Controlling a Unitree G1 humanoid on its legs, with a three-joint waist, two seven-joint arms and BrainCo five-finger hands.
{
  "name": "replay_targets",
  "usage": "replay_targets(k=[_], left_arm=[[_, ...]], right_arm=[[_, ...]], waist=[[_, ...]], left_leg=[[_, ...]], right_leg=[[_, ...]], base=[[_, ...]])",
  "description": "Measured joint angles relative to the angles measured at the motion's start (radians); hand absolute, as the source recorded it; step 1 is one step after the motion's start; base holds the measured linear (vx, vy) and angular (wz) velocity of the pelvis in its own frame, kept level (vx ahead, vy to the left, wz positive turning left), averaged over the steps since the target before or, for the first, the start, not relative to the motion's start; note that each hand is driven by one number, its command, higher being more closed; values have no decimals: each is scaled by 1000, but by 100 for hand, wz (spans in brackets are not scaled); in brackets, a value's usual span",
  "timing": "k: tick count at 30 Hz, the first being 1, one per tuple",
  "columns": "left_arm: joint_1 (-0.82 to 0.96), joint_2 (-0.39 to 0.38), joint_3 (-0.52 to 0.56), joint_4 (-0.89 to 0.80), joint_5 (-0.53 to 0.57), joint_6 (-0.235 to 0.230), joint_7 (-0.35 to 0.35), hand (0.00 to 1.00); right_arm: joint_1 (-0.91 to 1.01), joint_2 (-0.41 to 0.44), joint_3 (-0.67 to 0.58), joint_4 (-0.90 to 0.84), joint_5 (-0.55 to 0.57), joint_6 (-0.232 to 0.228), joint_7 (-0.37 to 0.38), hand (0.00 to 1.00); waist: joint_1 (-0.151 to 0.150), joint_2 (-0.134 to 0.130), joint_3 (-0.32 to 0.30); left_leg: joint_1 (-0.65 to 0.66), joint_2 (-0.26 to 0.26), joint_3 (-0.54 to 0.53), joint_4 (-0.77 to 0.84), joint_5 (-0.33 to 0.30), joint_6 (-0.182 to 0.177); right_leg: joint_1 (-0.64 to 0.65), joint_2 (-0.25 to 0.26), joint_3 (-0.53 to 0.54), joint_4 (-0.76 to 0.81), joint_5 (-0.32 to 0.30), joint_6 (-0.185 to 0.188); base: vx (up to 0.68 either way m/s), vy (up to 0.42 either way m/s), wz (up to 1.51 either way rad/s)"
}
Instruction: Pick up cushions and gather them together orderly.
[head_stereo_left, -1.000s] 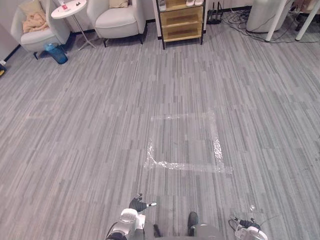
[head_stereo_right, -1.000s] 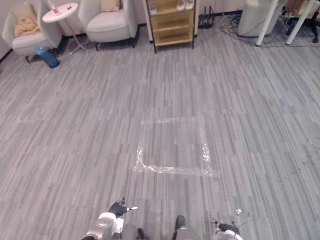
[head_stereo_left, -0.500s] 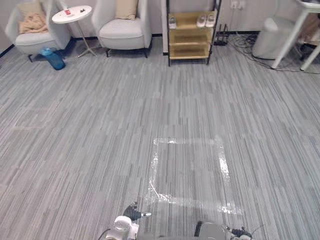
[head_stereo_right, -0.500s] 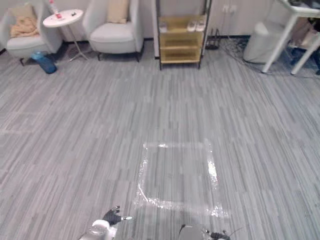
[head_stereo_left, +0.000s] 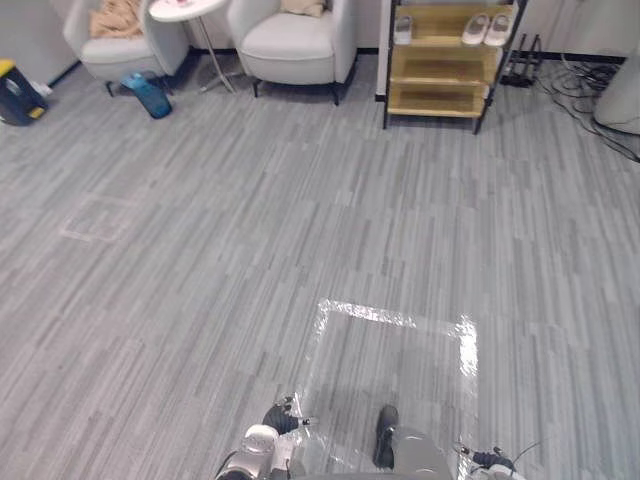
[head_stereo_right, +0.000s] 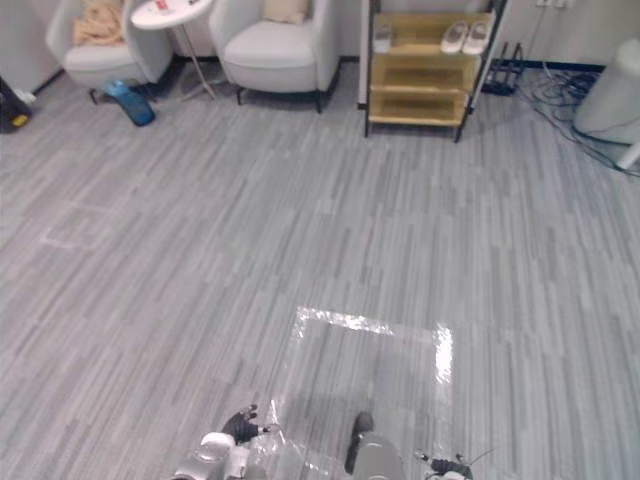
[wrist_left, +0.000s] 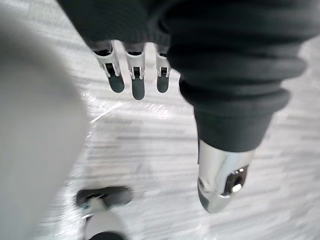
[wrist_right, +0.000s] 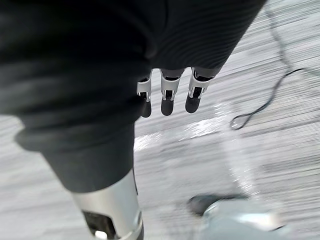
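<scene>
Looking down on a grey plank floor (head_stereo_left: 200, 250) with a square of clear tape (head_stereo_left: 395, 317) stuck to it just ahead. Left robot hand (wrist_left: 200, 45) low beside the near left corner of that square, hanging over the floor with fingers (wrist_left: 135, 80) straight and slightly spread, thumb (wrist_left: 220, 185) held off to one side, holding nothing. Right robot hand (wrist_right: 150, 50) low on the other side, fingers (wrist_right: 167, 97) likewise straight and relaxed, empty.

Far across the room, against the wall, two pale armchairs with a small round white desk (head_stereo_left: 185, 8) between them. On the left armchair (head_stereo_left: 115, 55), a rumpled tan blanket (head_stereo_left: 118, 18); on the right armchair (head_stereo_left: 295, 45), a beige cushion (head_stereo_right: 285, 10) leaning on the backrest. Both well apart from either hand.

Blue bottle (head_stereo_left: 148, 95) on the floor before the left armchair. Right of the chairs, a wooden shelf (head_stereo_left: 435, 98) carrying a pair of white shoes (head_stereo_left: 487, 28). Dark bin with a yellow top (head_stereo_left: 15, 95) at the far left.
</scene>
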Motion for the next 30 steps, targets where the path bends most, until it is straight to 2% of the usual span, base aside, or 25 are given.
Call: replay_targets(k=[1,2,3,4,5,6,8,9,12,15,16,18,19,20,22,23,24,25,27,28,30], left_arm=[[2,-2,-1,-2,0,1,-1,0],[3,-2,-1,-4,0,0,-1,0],[6,-2,-1,-9,0,0,0,0],[6,-2,-1,-8,0,0,0,0],[12,4,0,-7,-2,2,0,0],[23,15,0,-7,-7,4,0,0],[22,28,2,-9,-12,3,0,0],[22,38,12,-13,-18,4,0,0],[32,59,13,-17,-19,4,0,0],[49,78,35,-39,-31,1,0,0],[51,78,45,-41,-39,0,0,0],[56,74,49,-40,-39,0,-2,0],[66,65,49,-37,-38,0,-4,0],[76,60,47,-37,-38,-1,-6,0],[86,65,37,-38,-38,-1,-5,0],[88,72,18,-38,-38,0,-3,0],[88,76,5,-37,-38,0,-3,0],[85,79,-5,-37,-38,0,-2,0],[78,96,-11,-38,-38,0,-3,0],[77,100,-9,-37,-38,0,-2,0],[94,92,-8,-35,-37,0,-3,0]], right_arm=[[-1,4,10,-7,-1,-5,0,0],[0,8,14,-13,-1,-6,0,0],[8,14,52,-23,-6,-15,-2,0],[9,13,67,-24,-6,-16,-1,0],[8,26,96,-23,-10,-12,-1,0],[11,46,112,-23,-38,-12,-3,0],[15,62,112,-22,-50,-10,-4,0],[12,63,112,-22,-65,-3,-4,0],[12,62,112,-22,-86,-2,-6,0],[-30,62,112,-25,-96,-5,-5,0],[-49,59,113,-25,-121,-5,-3,0],[-66,51,113,-23,-125,-7,-1,0],[-65,42,113,-22,-129,-7,0,0],[-63,30,113,-24,-133,-7,0,0],[-45,21,113,-24,-133,-4,1,0],[-36,14,115,-23,-136,-3,1,0],[-32,15,119,-23,-143,-2,1,0],[-27,19,131,-24,-154,-2,2,0],[-21,30,139,-24,-153,0,4,0],[-18,23,138,-19,-153,2,6,0],[-14,-4,136,-16,-151,-3,8,0]], waist=[[1,4,0],[0,6,-2],[5,22,-11],[10,31,-14],[21,42,-25],[20,25,-40],[24,3,-51],[38,-8,-48],[58,-11,-46],[95,-10,-48],[112,-8,-50],[121,1,-55],[122,20,-67],[121,36,-78],[119,46,-84],[116,59,-90],[113,57,-90],[109,55,-87],[108,32,-75],[107,17,-74],[108,36,-86]], left_leg=[[-5,-40,-4,-173,20,11],[-4,-52,-5,-253,43,12],[-13,-56,-5,-433,164,-2],[-19,-46,-6,-433,202,7],[-16,-39,-6,-413,256,89],[0,-67,-4,-440,258,93],[18,-107,-5,-486,271,116],[24,-134,-15,-496,277,126],[47,-161,-41,-499,270,137],[63,-171,-59,-503,267,141],[65,-168,-61,-509,266,141],[83,-163,-64,-539,261,139],[100,-158,-69,-548,242,137],[126,-151,-73,-560,240,139],[157,-156,-87,-559,232,151],[171,-157,-102,-562,224,163],[172,-161,-109,-562,223,164],[169,-163,-119,-558,224,164],[167,-178,-125,-551,224,161],[165,-184,-133,-552,224,150],[156,-162,-126,-553,225,141]], right_leg=[[37,-7,-9,-24,-3,16],[50,-7,-11,-36,-3,22],[79,12,-11,-69,-11,48],[84,23,-7,-72,-18,59],[107,40,13,-88,-25,79],[125,20,25,-104,-27,103],[128,-9,16,-106,-35,123],[149,-26,5,-133,-33,136],[209,-40,-12,-180,-26,148],[234,-42,-12,-192,-25,152],[234,-40,-12,-191,-25,152],[228,-39,-13,-151,-32,164],[203,-44,-11,-67,-48,188],[168,-64,-10,46,-57,202],[127,-100,-25,189,-58,205],[97,-139,-57,273,-85,211],[89,-155,-78,280,-109,210],[72,-169,-98,257,-129,207],[71,-163,-78,123,-58,176],[85,-157,-76,60,-68,181],[108,-114,-70,-24,-42,173]], base=[[210,42,11],[288,84,5],[230,94,-10],[304,145,-31],[295,155,-22],[314,148,-12],[348,118,25],[309,88,30],[255,39,40],[119,-44,23],[64,-73,10],[59,-33,7],[93,11,5],[94,31,4],[103,50,8],[101,46,18],[77,43,27],[49,39,30],[41,-15,25],[28,-75,8],[12,-121,-13]])
